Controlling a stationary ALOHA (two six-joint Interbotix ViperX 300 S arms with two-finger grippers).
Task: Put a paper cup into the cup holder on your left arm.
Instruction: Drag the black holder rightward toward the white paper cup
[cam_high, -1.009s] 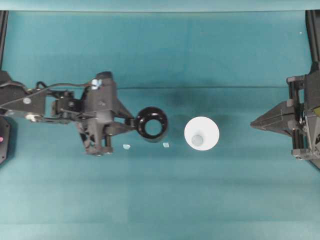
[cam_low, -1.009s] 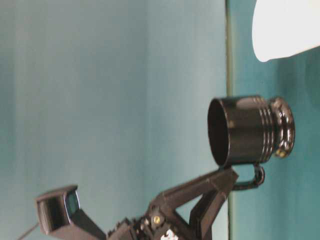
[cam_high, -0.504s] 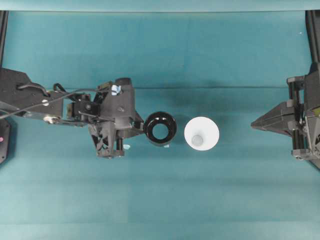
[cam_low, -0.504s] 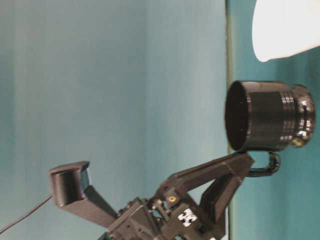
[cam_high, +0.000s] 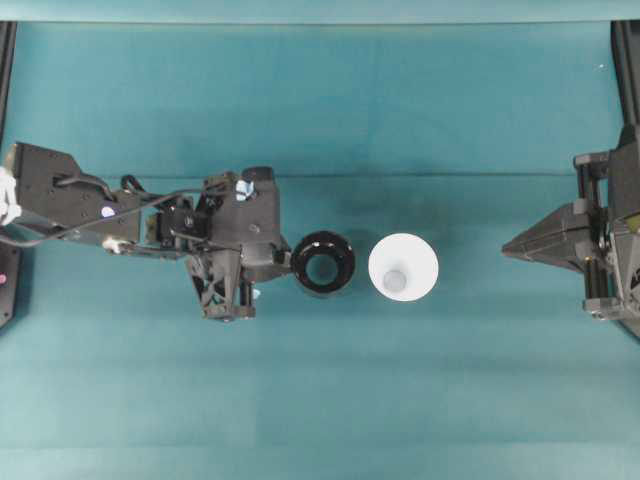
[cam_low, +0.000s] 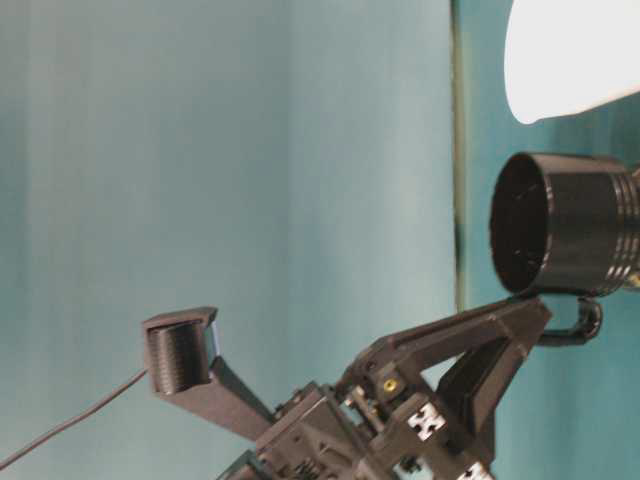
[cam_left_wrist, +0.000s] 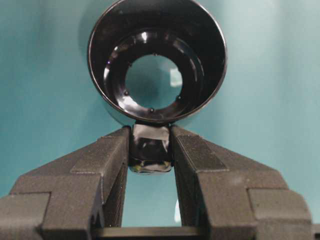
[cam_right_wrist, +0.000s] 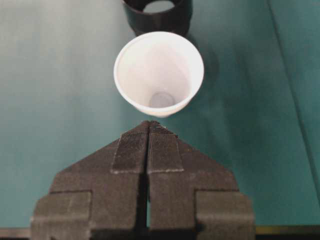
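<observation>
From overhead I see the paper cup (cam_high: 403, 267) standing upright on the teal table (cam_high: 400, 400), mouth up, just at 3 o'clock of the cup holder (cam_high: 322, 264), with a narrow gap between them. My left hand (cam_left_wrist: 151, 150) sits at 9 o'clock of the holder and is clenched on its small curved handle (cam_left_wrist: 150, 150), one finger (cam_left_wrist: 107, 155) on each side. My right hand (cam_right_wrist: 148, 131) is at 3 o'clock of the cup, well apart, its jaws pressed together on nothing. I can read no writing on either. The cup is plain white, a wide round rim tapering to a small greyish base. The holder is glossy black and open through its bottom.
</observation>
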